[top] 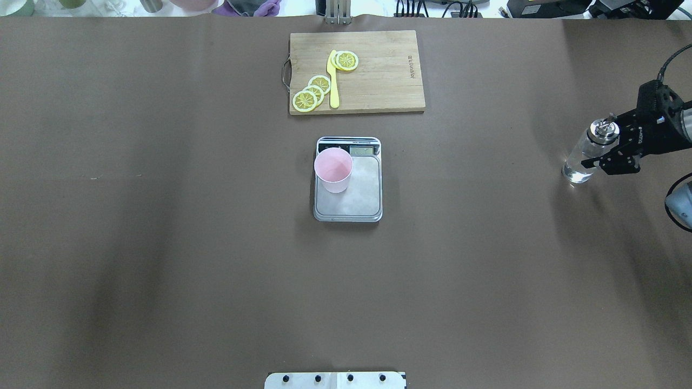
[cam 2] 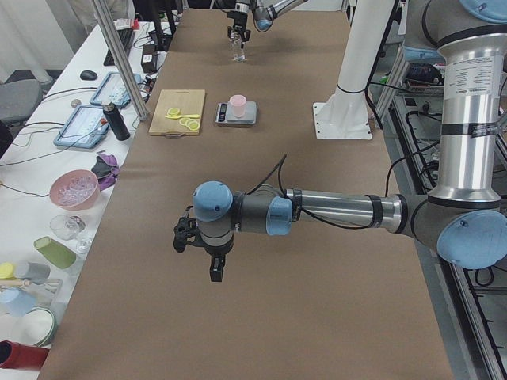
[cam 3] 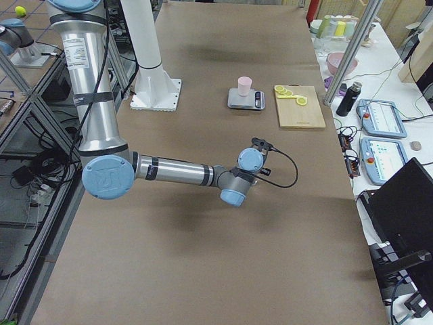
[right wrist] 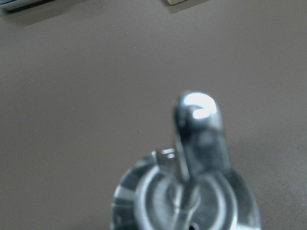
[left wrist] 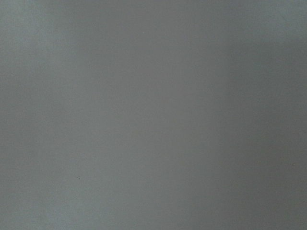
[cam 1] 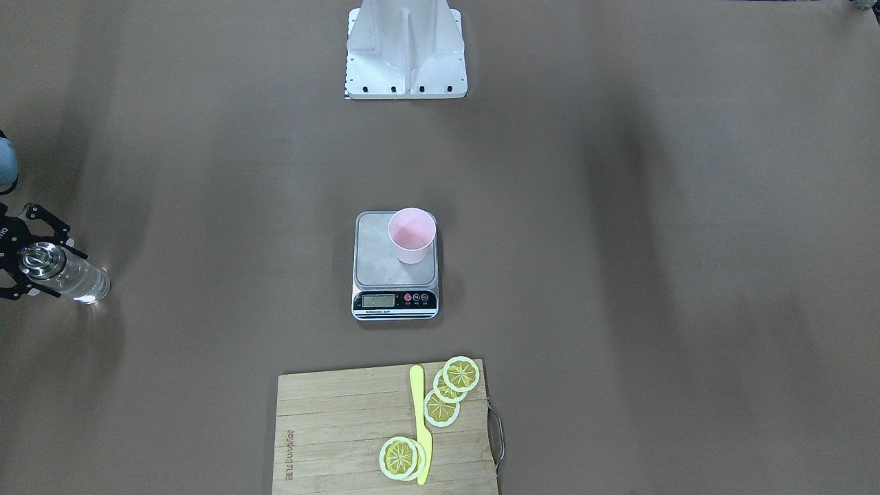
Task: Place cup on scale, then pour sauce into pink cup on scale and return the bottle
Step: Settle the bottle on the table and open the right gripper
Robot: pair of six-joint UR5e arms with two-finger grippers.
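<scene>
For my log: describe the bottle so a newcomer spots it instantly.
From the scale in the middle of the table, look to the robot's right end. The bottle stands at the right gripper; unlike the pink cup, it is clear, slim, metal-capped.

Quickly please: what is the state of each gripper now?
Left gripper: cannot be told, seen only from the side.
Right gripper: fingers either side of the bottle; grip cannot be told.

The cutting board [cam 1: 330, 426] bears a burned-in brand, apparently "Joyoung"; the print on the scale [cam 1: 375, 265] is too small to read.
</scene>
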